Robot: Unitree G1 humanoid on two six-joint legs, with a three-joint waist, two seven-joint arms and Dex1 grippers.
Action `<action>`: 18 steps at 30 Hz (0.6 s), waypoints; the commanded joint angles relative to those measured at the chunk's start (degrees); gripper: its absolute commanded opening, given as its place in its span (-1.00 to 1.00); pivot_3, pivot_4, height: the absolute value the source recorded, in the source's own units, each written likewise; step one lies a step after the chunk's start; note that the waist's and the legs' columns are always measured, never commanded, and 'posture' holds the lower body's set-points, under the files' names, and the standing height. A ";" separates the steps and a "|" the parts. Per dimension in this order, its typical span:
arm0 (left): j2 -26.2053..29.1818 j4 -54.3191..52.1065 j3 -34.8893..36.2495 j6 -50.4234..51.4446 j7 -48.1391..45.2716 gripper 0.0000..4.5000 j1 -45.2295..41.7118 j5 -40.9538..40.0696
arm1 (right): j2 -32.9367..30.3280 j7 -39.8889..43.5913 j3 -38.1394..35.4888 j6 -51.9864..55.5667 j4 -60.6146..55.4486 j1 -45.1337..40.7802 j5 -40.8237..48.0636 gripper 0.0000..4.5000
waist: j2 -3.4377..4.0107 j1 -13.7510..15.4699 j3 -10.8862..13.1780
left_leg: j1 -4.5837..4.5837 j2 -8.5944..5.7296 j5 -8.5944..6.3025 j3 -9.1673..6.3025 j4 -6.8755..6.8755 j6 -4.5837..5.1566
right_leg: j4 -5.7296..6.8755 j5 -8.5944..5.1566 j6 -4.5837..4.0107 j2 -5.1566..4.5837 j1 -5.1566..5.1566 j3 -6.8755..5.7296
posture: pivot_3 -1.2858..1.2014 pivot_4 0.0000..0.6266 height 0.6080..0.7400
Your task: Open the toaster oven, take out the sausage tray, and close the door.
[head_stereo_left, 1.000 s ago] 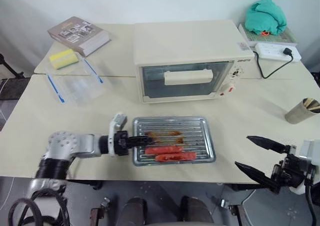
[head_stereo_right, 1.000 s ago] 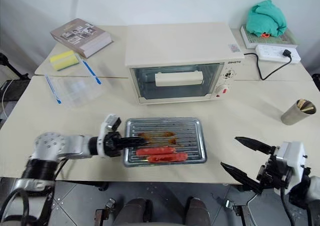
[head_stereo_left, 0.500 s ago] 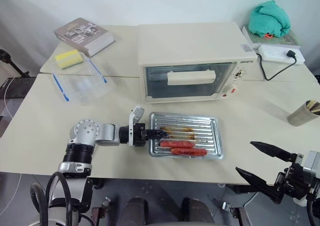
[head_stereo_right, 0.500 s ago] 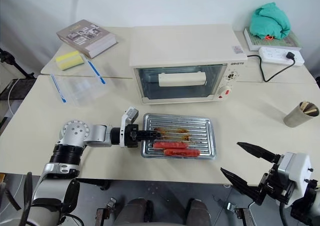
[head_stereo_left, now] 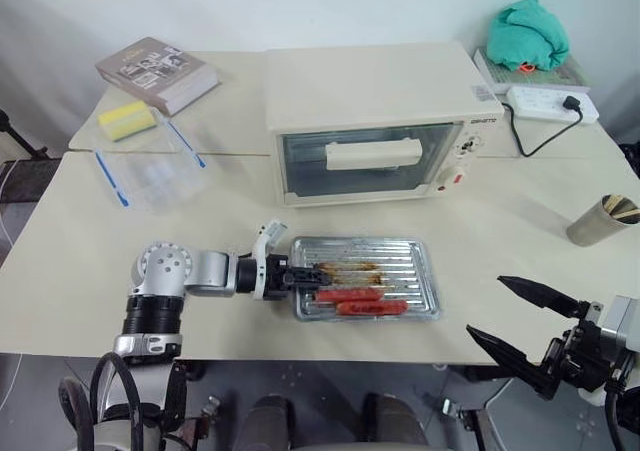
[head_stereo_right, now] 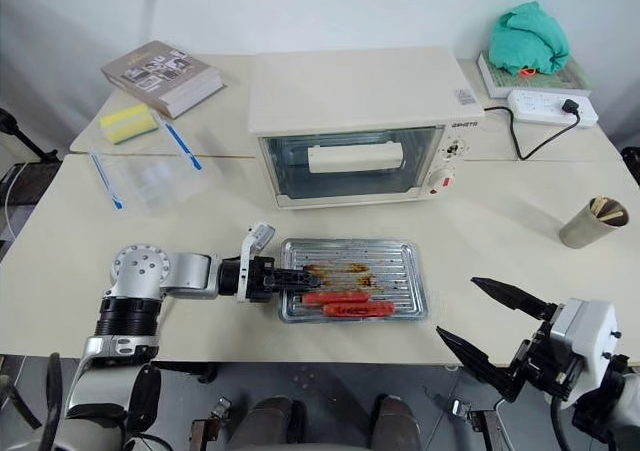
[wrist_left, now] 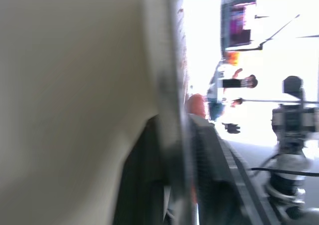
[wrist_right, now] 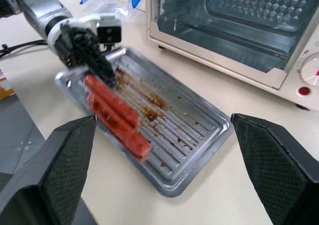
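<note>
In the left eye view the sausage tray (head_stereo_left: 367, 292) lies on the table (head_stereo_left: 500, 231) near its front edge, in front of the toaster oven (head_stereo_left: 375, 121) whose door (head_stereo_left: 360, 161) is shut. The left gripper (head_stereo_left: 300, 274) has its fingers over the tray's left rim; whether it pinches, I cannot tell. In the right wrist view the right gripper (wrist_right: 164, 175) is spread wide and holds nothing, clear of the tray.
</note>
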 commanded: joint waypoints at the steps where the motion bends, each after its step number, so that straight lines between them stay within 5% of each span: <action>1: 1.13 -5.95 1.78 0.60 1.00 -0.03 1.59 -1.39 | -0.06 0.12 0.68 -0.91 -0.98 -0.49 0.00 1.00 | -0.05 -0.21 0.03 | -0.01 0.00 0.00 -0.01 0.00 0.00 | 0.00 0.00 0.00 0.00 0.00 0.00 | 0.03 -0.52 1.00; 9: 14.06 -18.73 4.16 -8.89 -18.19 0.98 7.55 1.02 | -0.80 1.52 2.83 -1.40 1.07 -2.64 -0.99 1.00 | -0.07 -0.61 0.04 | -0.04 0.04 0.00 0.03 -0.03 -0.02 | -0.01 -0.01 -0.02 0.06 -0.08 0.01 | 0.03 -0.52 1.00; 12: 18.87 -20.61 4.07 -15.56 -26.52 0.98 10.07 3.94 | -1.14 2.35 3.32 -1.60 2.05 -3.74 -1.40 1.00 | -0.07 -0.33 0.05 | -0.07 0.08 -0.02 0.05 -0.03 -0.04 | -0.08 -0.03 -0.06 0.10 -0.10 0.01 | 0.03 -0.52 1.00; 18: 30.80 -22.49 4.06 -61.40 -53.74 0.98 26.82 30.78 | -5.03 8.25 4.76 -4.10 8.20 -7.93 -4.51 1.00 | -0.05 -0.54 0.06 | -0.06 0.27 -0.16 0.25 -0.11 -0.15 | -0.25 -0.08 -0.18 0.29 -0.18 0.03 | 0.03 -0.52 1.00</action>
